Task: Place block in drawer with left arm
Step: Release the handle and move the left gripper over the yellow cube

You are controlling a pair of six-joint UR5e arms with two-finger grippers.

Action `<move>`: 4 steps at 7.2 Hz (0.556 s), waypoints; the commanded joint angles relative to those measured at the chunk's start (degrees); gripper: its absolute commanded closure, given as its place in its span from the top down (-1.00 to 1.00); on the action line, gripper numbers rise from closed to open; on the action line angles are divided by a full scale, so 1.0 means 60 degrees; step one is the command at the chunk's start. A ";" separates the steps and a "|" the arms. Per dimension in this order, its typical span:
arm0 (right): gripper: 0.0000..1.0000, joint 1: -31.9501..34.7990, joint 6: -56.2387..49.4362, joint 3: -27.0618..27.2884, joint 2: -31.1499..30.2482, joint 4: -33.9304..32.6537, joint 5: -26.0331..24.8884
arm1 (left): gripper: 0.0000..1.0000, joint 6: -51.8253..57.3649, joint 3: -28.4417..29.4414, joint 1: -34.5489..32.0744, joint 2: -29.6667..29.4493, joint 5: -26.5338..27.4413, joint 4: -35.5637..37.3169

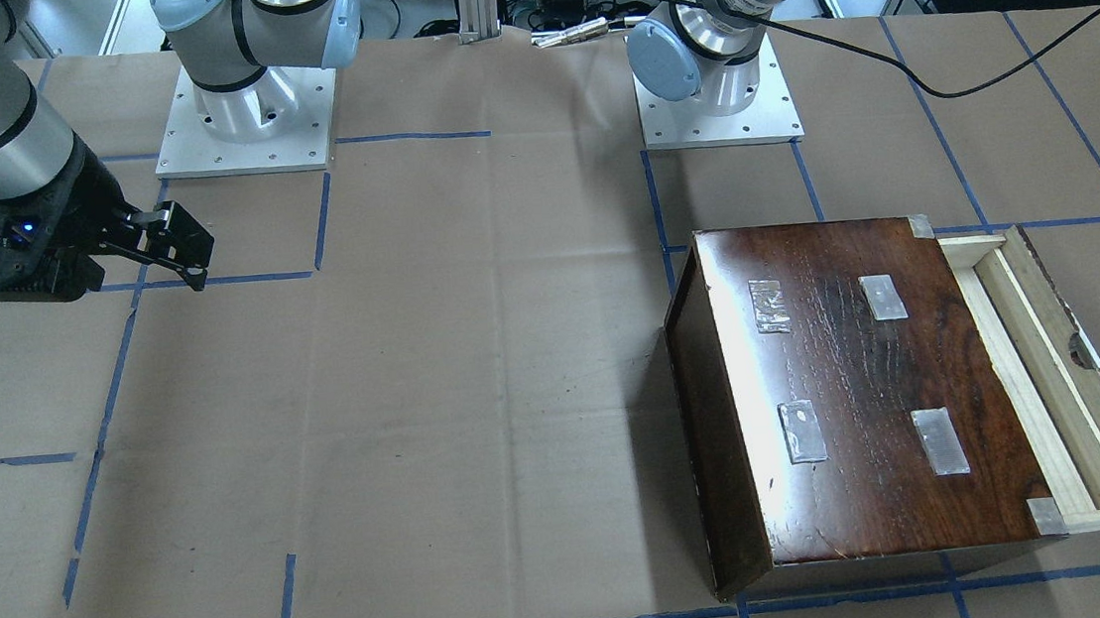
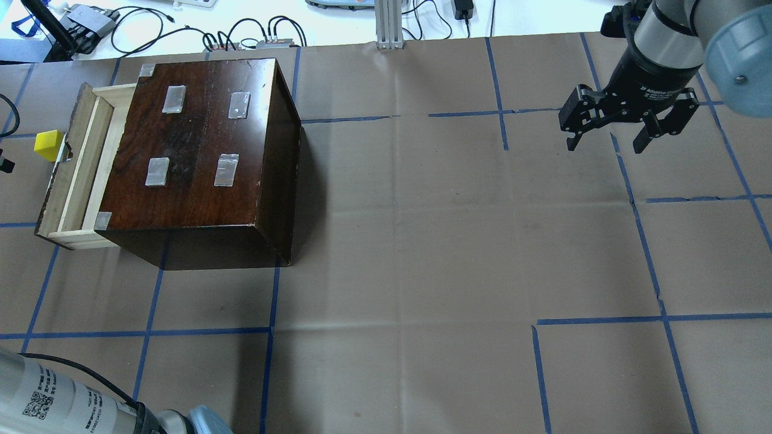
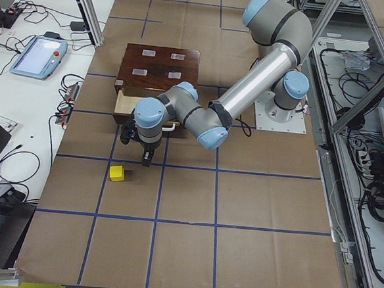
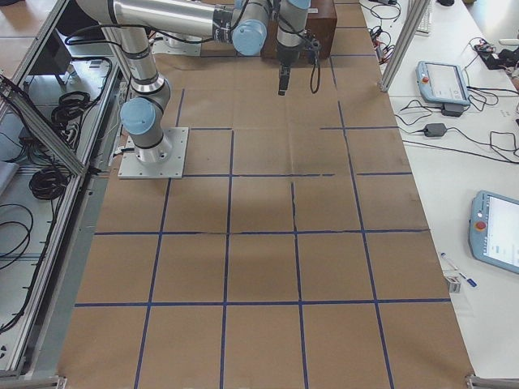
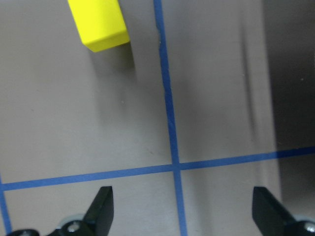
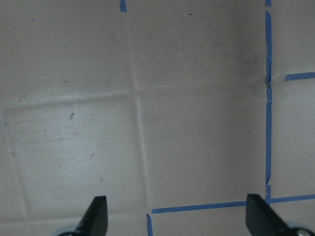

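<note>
The yellow block (image 2: 48, 145) lies on the paper-covered table just outside the drawer's front; it also shows in the left view (image 3: 117, 173) and at the top left of the left wrist view (image 5: 98, 24). The pale wood drawer (image 2: 77, 158) stands pulled partly out of the dark box (image 2: 199, 150), and I see nothing in it. My left gripper (image 5: 184, 209) is open and empty, hovering over the table beside the block, between it and the drawer (image 3: 145, 157). My right gripper (image 2: 606, 141) is open and empty, far off at the other end.
Blue tape lines cross the brown paper cover. Cables, a power strip and an aluminium post lie along the table's far edge (image 2: 386, 24). Both arm bases (image 1: 244, 117) (image 1: 715, 85) stand at the robot's side. A black cable trails from the left arm (image 1: 939, 91).
</note>
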 commanded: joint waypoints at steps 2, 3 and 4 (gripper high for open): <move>1.00 0.0000 0.0000 0.0000 0.0000 -0.0009 0.0000 | 0.97 -0.0173 0.2476 -0.0020 -0.1505 0.0021 -0.0166; 1.00 0.0000 0.0000 0.0000 0.0000 -0.0009 0.0000 | 0.97 -0.0478 0.3255 -0.0108 -0.2004 -0.0008 -0.0400; 1.00 0.0000 0.0000 0.0000 0.0000 -0.0009 0.0000 | 0.97 -0.0757 0.3596 -0.0239 -0.2342 -0.0067 -0.0403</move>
